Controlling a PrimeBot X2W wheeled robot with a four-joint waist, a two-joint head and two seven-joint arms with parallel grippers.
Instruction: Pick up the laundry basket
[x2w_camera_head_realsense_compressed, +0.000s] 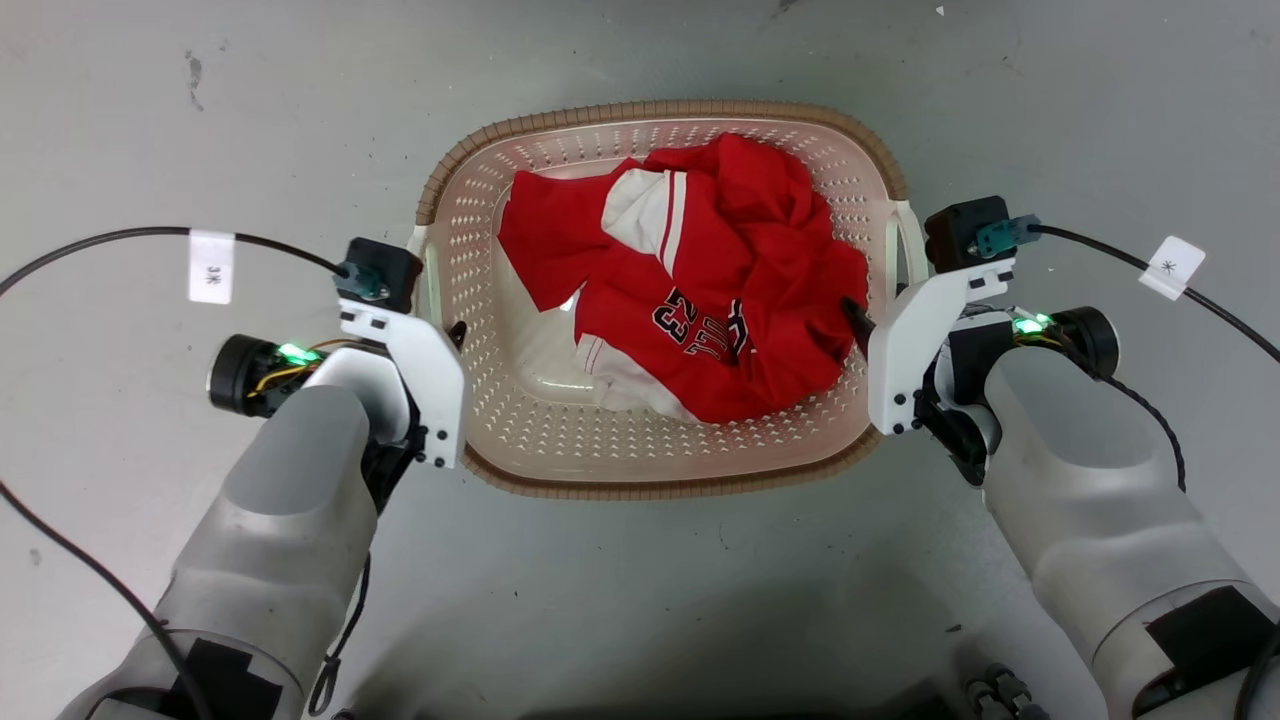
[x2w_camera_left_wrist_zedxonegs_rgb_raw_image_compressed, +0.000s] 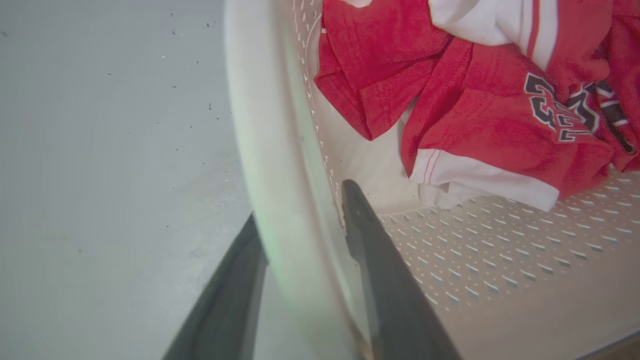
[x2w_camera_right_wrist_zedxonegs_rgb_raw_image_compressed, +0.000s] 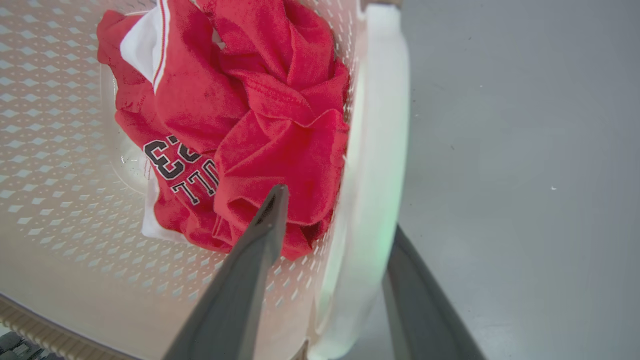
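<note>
Left gripper (x2w_camera_left_wrist_zedxonegs_rgb_raw_image_compressed: 302, 205) straddles laundry basket (x2w_camera_head_realsense_compressed: 650, 110) side; right gripper (x2w_camera_right_wrist_zedxonegs_rgb_raw_image_compressed: 337, 210), opposite side.

Grey forearms (x2w_camera_head_realsense_compressed: 290, 480) bear white brackets (x2w_camera_head_realsense_compressed: 425, 370) — black cables (x2w_camera_head_realsense_compressed: 120, 235), green lights (x2w_camera_head_realsense_compressed: 293, 352).

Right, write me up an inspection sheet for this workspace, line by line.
Surface: grey floor, scuffed, with small dark specks.
Job's things: laundry basket stands on the floor; cream, perforated, brown rim, a white loop handle on each side.
Clutter: crumpled red jersey with white trim lies inside the basket.
Grippers: left gripper straddles the left handle, one finger inside the basket, one outside; grip unclear. Right gripper straddles the right handle, open, with a gap beside its inner finger.
Cables: a black tagged cable runs to each wrist, left cable and right cable, both apart from the basket.
Surroundings: nothing seen.
</note>
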